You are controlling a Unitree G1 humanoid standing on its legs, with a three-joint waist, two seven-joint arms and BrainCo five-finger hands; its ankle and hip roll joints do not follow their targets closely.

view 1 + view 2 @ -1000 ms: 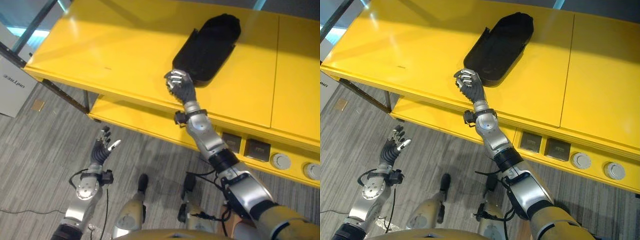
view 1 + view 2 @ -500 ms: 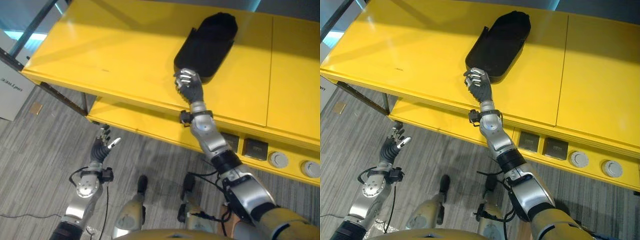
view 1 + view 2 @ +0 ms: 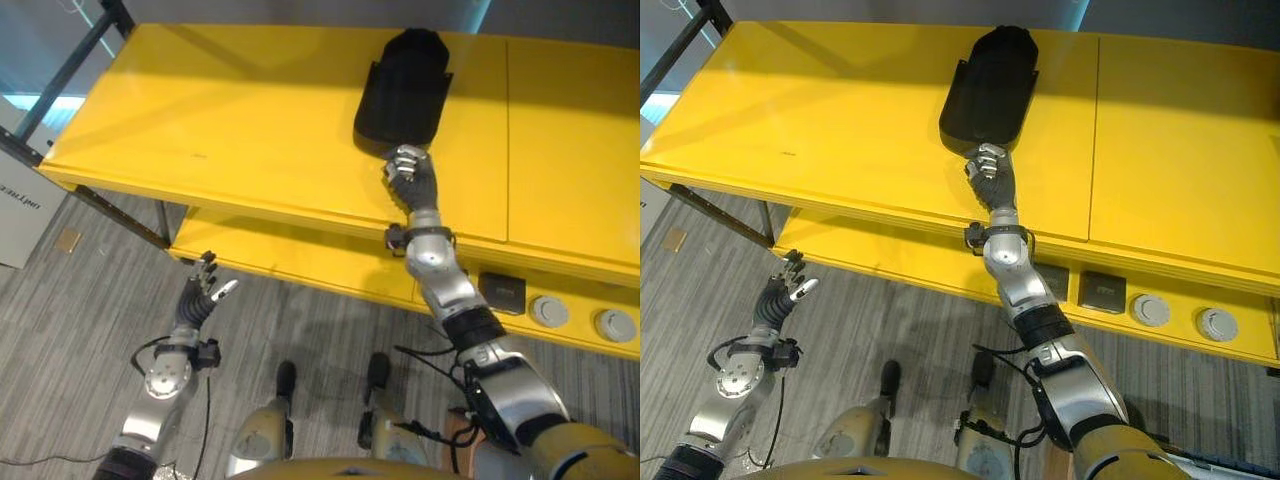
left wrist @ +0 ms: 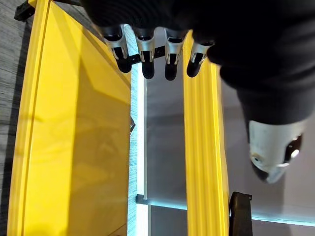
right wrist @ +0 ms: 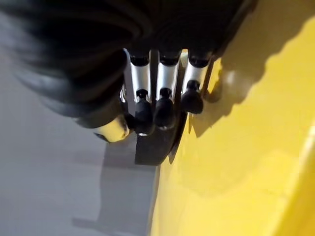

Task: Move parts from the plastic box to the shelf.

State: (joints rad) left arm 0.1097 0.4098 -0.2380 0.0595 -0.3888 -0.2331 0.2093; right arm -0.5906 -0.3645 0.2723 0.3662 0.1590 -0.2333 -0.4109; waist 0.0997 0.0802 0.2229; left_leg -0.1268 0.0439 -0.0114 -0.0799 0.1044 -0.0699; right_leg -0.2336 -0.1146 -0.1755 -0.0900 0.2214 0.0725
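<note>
Evidently gripping the near rim of the stiff, light-looking black part (image 3: 990, 85) on the yellow shelf (image 3: 820, 120), right hand (image 3: 990, 177) fingers (image 5: 165, 105) curling on it, left hand (image 3: 775, 305) hanging slack-fingered.

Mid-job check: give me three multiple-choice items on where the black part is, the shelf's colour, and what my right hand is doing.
1. Where does the black part lie?
A. on the shelf's top surface
B. on the floor
C. in the left hand

2. What colour is the shelf?
A. grey
B. yellow
C. white

3. What is the right hand doing?
A. hanging open by the floor
B. fingers curled on the part's near end
C. pressing a round knob

Key: 1 A, it rests flat on top. 2 B, every panel is yellow. 3 B, the right wrist view shows its fingers hooked over the black edge.
</note>
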